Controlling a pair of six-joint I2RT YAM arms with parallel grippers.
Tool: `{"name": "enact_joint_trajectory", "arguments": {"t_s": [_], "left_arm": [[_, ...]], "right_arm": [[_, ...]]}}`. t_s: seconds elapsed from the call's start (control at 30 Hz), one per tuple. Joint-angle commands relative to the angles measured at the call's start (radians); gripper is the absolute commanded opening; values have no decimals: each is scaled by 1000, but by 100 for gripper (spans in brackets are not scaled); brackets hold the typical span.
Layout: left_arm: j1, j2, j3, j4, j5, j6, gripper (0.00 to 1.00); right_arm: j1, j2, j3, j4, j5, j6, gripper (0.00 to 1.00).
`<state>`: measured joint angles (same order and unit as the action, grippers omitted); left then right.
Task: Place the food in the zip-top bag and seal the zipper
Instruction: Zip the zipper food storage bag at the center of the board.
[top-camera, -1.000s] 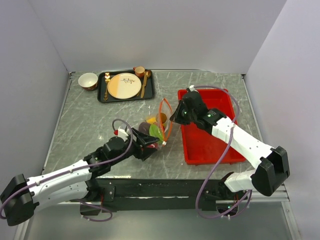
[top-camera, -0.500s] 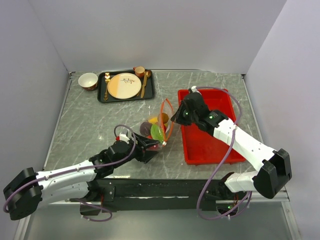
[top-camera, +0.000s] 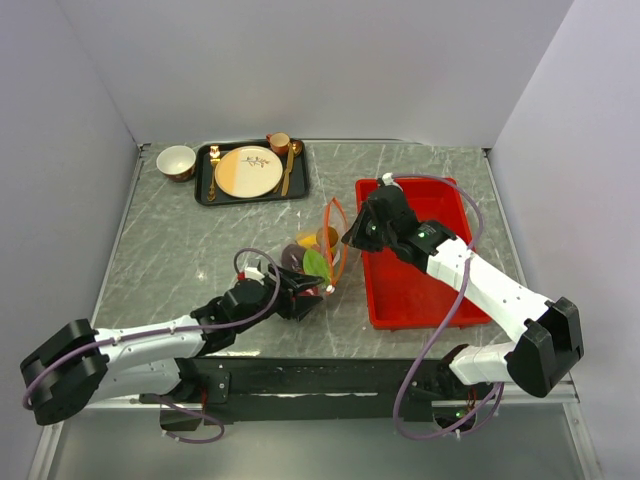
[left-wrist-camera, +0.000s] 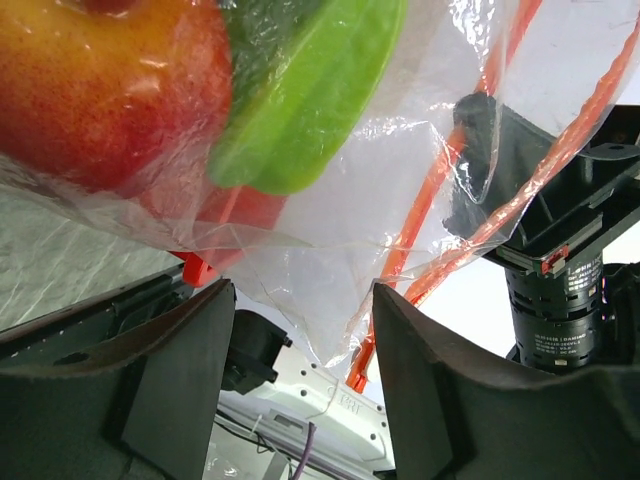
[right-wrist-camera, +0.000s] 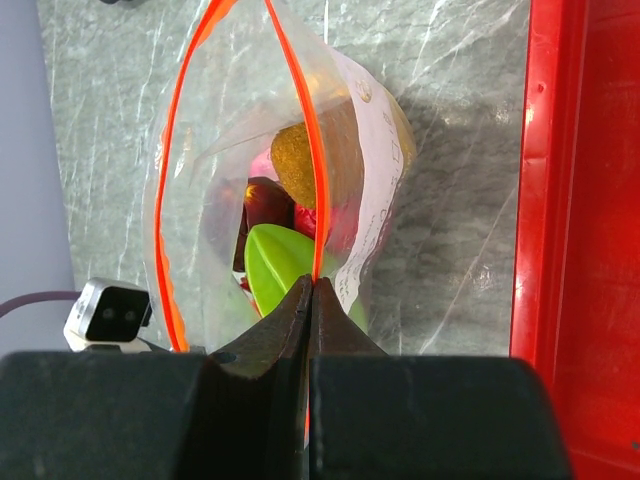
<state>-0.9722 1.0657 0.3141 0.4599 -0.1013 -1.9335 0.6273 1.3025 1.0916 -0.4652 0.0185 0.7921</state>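
The clear zip-top bag (top-camera: 318, 252) lies in the middle of the table with its mouth open. Its orange-red zipper (right-wrist-camera: 176, 190) forms a wide loop. Inside are a green piece (right-wrist-camera: 283, 270), a dark purple piece (right-wrist-camera: 265, 205), a brownish-orange piece (right-wrist-camera: 298, 152) and a red-yellow fruit (left-wrist-camera: 95, 85). My right gripper (right-wrist-camera: 313, 287) is shut on one zipper strip at the bag's right side (top-camera: 349, 238). My left gripper (left-wrist-camera: 300, 330) is open at the bag's near end (top-camera: 303, 296). A corner of the bag (left-wrist-camera: 325, 320) hangs between its fingers, touching neither.
A red tray (top-camera: 425, 275) stands right of the bag, under my right arm. A black tray (top-camera: 205, 185) at the back holds a cream plate (top-camera: 248, 171), a cup (top-camera: 279, 143) and gold cutlery. A bowl (top-camera: 176, 160) sits left of it.
My left arm has lowered its gripper a little at the bag's near end. My right gripper has kept its hold on the zipper and barely moved.
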Motion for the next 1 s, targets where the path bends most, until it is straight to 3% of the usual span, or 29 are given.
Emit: {"name": "enact_joint_trajectory", "arguments": {"t_s": [0.0,0.2,0.33,0.47,0.6,0.83,0.97], "left_arm": [[4,8,37,62,-1,-12,60],[24,22,68,36,-3,8,46],[43,79,86,51,40,15,25],[53,177,88,112,94,4,18],[55,253,89,174,140,-1,1],[87,265,62,174,155,1,1],[113,169,30,41,109,28,1]], "right_arm": [[-9,-35,4,42,8,9,3],[-9,-34,-18,48,6,9,2],[-8,-31,-25,28,32,10,1],[-9,-26,-35,-13,81,7,0],[-9,-14,-47,-29,104,2,0],[-6,101,-26,-33,63,-13,0],[6,158,-6,0,35,-24,0]]}}
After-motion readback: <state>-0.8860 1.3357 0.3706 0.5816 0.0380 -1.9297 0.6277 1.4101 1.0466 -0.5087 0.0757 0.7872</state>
